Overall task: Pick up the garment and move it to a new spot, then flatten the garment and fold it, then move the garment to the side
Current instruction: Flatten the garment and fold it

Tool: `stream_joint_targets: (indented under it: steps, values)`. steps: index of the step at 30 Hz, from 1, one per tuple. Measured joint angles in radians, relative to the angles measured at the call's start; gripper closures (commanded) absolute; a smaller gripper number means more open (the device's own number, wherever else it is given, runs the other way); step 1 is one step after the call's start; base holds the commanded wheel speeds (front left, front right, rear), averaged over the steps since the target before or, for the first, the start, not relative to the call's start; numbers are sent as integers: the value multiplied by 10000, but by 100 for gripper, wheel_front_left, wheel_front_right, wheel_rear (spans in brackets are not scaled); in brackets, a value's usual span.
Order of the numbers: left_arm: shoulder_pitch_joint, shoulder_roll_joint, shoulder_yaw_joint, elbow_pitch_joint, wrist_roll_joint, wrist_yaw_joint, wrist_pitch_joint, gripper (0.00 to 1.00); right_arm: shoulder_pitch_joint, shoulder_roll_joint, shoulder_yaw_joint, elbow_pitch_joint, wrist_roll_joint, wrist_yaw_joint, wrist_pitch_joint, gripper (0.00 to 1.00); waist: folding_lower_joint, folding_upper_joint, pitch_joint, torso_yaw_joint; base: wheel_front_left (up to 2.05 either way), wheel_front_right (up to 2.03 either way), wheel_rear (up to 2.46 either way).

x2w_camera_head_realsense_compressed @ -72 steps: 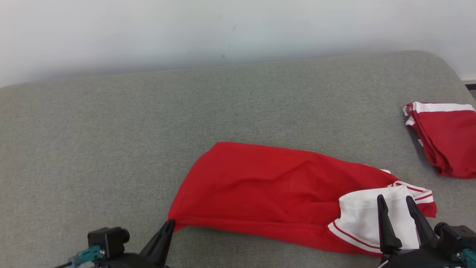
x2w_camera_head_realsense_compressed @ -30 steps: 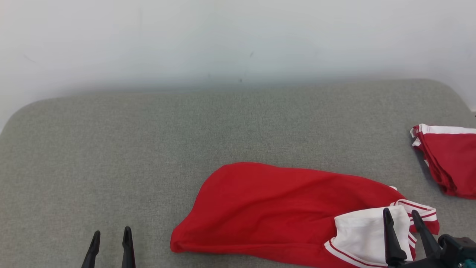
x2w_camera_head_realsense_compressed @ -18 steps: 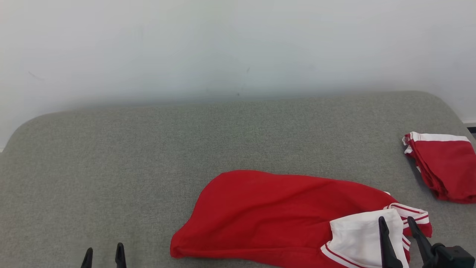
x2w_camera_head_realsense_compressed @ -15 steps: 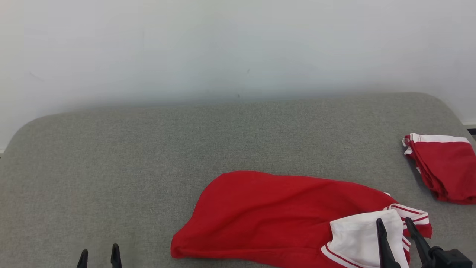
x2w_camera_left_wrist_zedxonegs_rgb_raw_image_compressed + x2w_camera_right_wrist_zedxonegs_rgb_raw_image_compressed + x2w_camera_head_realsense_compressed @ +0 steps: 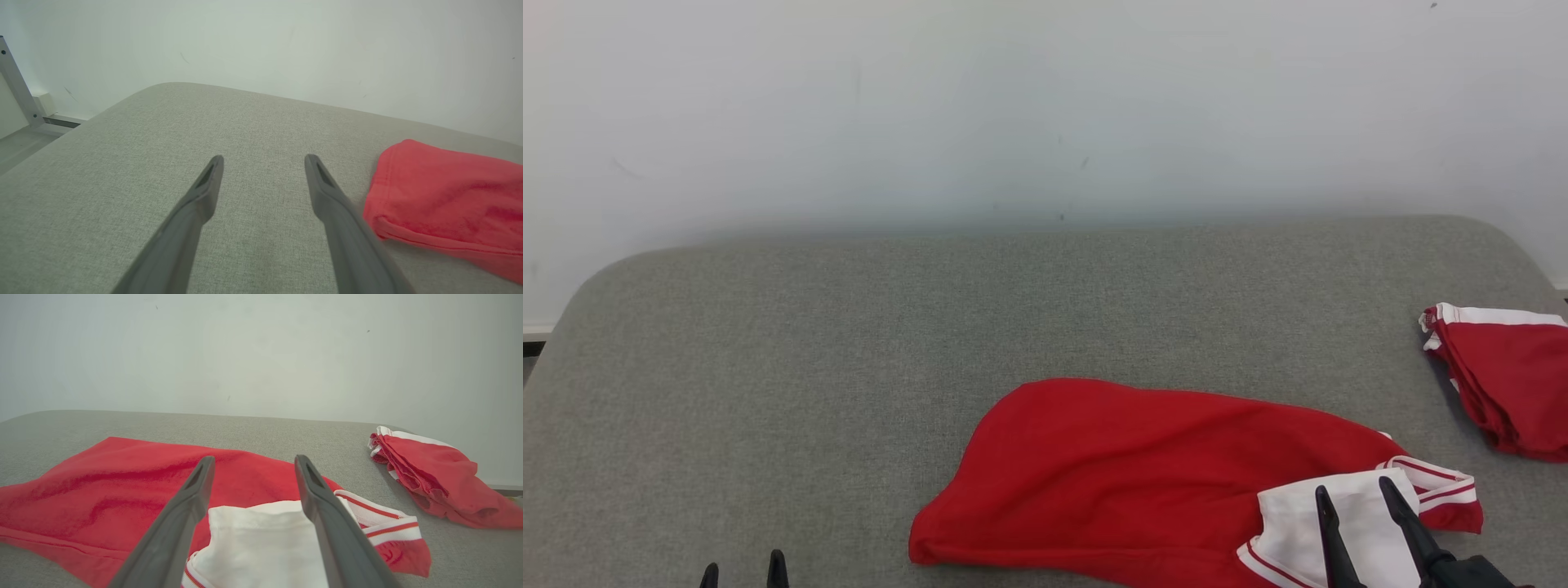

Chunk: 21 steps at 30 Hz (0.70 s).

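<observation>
the red soft garment with white striped trim (image 5: pixel 1143 474) lies on the grey woven cushion surface (image 5: pixel 849 343), at the near side and right of the middle. it is loose and a little wrinkled, and its white sleeve part (image 5: pixel 1286 523) is turned over the red cloth at the right end.

the left gripper (image 5: pixel 743 563) was at the left corner of the garment a moment ago. now it is well apart from it, low at the near edge, with the fingers spread and nothing between them. the corner it left has settled into a round, soft fold. the right gripper (image 5: pixel 1354 487) has drawn back a little and hovers above the white sleeve part, fingers apart too, holding nothing. the head camera has also lifted, so more of the pale wall (image 5: pixel 1013 106) shows.

i judge that the garment is now released at its new spot, so flattening comes next. a second red folded garment (image 5: pixel 1511 384) rests at the far right, apart from this one.
</observation>
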Motion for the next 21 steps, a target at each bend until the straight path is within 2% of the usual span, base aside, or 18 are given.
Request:
stream_joint_targets:
  steps: [21]
  values:
    - [-898, 21, -445, 560, -73, -48, 0, 0, -933, 65, 249, 537, -58, 0, -40, 0, 0, 0, 146, 30, 0, 0, 0]
